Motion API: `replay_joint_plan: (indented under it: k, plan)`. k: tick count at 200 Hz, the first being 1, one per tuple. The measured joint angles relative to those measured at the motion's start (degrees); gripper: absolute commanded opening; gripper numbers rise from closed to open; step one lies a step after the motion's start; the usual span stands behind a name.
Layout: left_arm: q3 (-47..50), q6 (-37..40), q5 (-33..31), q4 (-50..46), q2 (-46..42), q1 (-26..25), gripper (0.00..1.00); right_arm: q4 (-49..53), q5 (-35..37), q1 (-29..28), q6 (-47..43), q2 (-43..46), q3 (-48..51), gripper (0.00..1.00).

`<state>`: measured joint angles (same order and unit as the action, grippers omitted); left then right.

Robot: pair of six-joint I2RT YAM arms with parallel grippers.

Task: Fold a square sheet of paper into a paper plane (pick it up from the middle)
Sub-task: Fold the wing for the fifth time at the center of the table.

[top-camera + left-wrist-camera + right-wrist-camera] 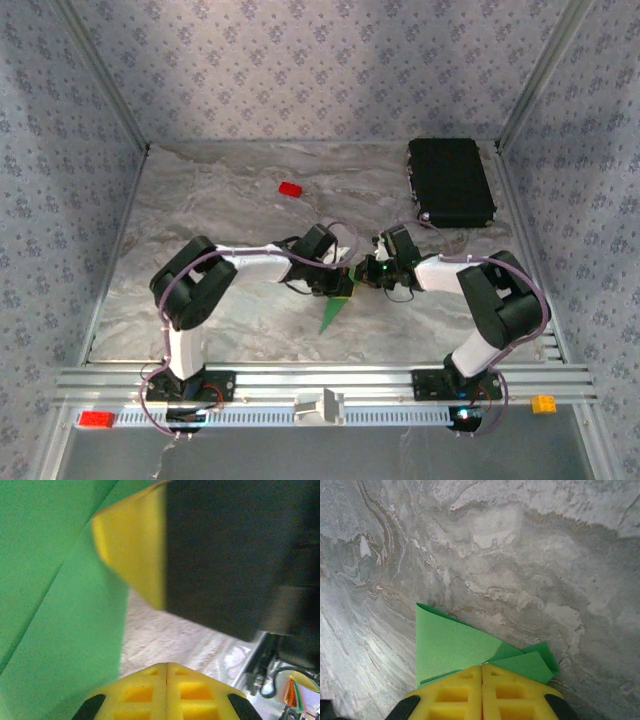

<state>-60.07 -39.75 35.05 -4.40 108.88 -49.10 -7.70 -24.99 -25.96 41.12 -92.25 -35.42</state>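
The green sheet of paper [333, 312] lies folded into a narrow wedge at mid-table, its sharp tip toward the near edge. Both grippers meet over its wide end. My left gripper [347, 284] is shut, its yellow pads pressed together [166, 666] with nothing between them. The paper [50, 605] rises close on its left. One yellow finger [135, 550] of the right gripper sits just ahead. My right gripper [373, 272] is shut too [482, 667]. Its tips pinch the layered paper [450, 650], which stands up loosely to both sides of them.
A small red block [290, 189] lies at the back centre. A black rectangular case [450, 180] fills the back right corner. On the front rail sit a red block [96, 418], a white bracket [320, 407] and an orange block [543, 403]. Patterned walls enclose three sides.
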Motion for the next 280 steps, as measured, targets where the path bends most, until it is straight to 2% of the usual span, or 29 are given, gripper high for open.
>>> replay_joint_plan:
  k: [43, 121, 280]
  plan:
    - [0.04, -0.26, -2.19, -1.01, 1.57, -0.83, 0.04, -0.37, 0.04, 0.02, 0.02, 0.00, 0.24, 0.08]
    - [4.63, -0.09, -3.80, -0.79, -2.51, -1.44, 0.09, -1.22, -0.28, 0.22, 0.02, 0.02, 0.68, 0.07]
    - [18.62, -1.27, -3.39, 4.46, -12.13, -1.70, 0.06, -2.40, -0.48, 0.33, 0.26, 0.22, 1.33, 0.07]
